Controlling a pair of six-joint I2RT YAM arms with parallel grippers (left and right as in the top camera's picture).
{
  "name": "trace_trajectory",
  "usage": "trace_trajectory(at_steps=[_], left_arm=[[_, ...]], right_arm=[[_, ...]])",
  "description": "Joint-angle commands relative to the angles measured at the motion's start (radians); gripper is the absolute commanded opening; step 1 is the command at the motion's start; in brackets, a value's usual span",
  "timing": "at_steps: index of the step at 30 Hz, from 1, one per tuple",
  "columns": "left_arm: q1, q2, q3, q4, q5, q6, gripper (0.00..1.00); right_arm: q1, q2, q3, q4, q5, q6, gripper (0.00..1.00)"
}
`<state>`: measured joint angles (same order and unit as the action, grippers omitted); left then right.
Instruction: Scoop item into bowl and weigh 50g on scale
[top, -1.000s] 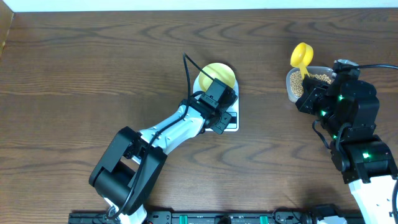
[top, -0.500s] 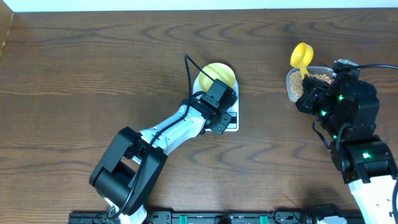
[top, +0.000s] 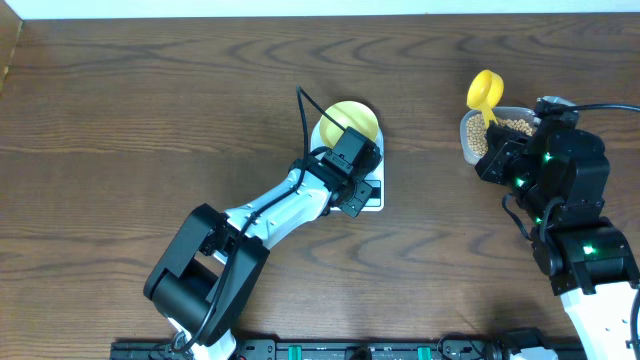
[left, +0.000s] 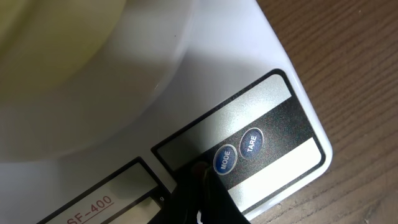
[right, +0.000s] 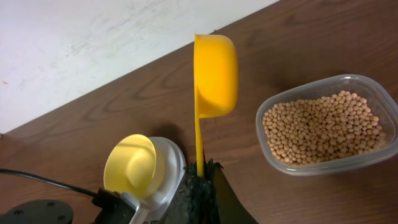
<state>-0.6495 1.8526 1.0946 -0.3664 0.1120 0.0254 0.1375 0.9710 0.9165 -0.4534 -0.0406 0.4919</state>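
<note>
Dark brown wood grain is seen across the desk (top: 150, 100), with the white scale (left: 205, 74) set near its middle. The pale yellow bowl (top: 350, 120) is carried on the scale's round platform, at the end away from the buttons.

The left claw (left: 202, 177) is held low over the scale's control strip. Its dark fingers are pressed together with nothing between them, and their tip is laid against the strip just beside the blue MODE button (left: 222, 160), at that button's lower left edge. The TARE button (left: 251, 142) is seen next to MODE, apart from the claw. A label (left: 90, 208) reading SF-400 is printed on the scale at the lower left of the left wrist view.

The bright yellow scoop (right: 214, 74) is gripped by the end of its handle in the right claw (right: 200, 169), whose fingers are closed narrowly on it. The scoop is held upright, cup uppermost, just beside the clear tub (right: 323, 167). The beans (right: 317, 127) are heaped in the tub, and most of its floor is covered by them.

From overhead, the tub is found at the far right of the desk, well apart from the scale, with the scoop's cup at its far left edge. The cup's inside is shown there as plain yellow.
</note>
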Motion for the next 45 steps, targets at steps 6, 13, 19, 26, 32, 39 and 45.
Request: trace_trajectory(at_steps=[6,13,19,26,32,39,45], left_arm=[[0.013,0.089,-0.076,-0.04,-0.08,-0.011,0.07],[0.013,0.089,-0.087,-0.039,-0.08,-0.011,0.07],[0.013,0.089,-0.087,-0.035,-0.079,-0.011,0.07],[0.013,0.075,-0.084,-0.025,-0.079,-0.012,0.07],[0.013,0.028,-0.084,-0.027,-0.074,-0.024,0.08],[0.013,-0.045,-0.084,-0.046,-0.039,-0.03,0.07],[0.013,-0.128,-0.084,-0.051,0.048,-0.03,0.07]], right_arm=[[-0.003,-0.002,0.018,-0.007,0.004,-0.007,0.01],[-0.003,-0.002,0.018,-0.009,0.003,-0.006,0.01],[-0.003,-0.002,0.018,-0.008,0.004,-0.006,0.01],[-0.003,-0.002,0.018,-0.008,0.004,0.002,0.01],[-0.003,-0.002,0.018,-0.008,0.004,0.002,0.01],[-0.003,-0.002,0.018,-0.008,0.004,0.002,0.01],[-0.003,-0.002,0.018,-0.008,0.004,0.002,0.01]])
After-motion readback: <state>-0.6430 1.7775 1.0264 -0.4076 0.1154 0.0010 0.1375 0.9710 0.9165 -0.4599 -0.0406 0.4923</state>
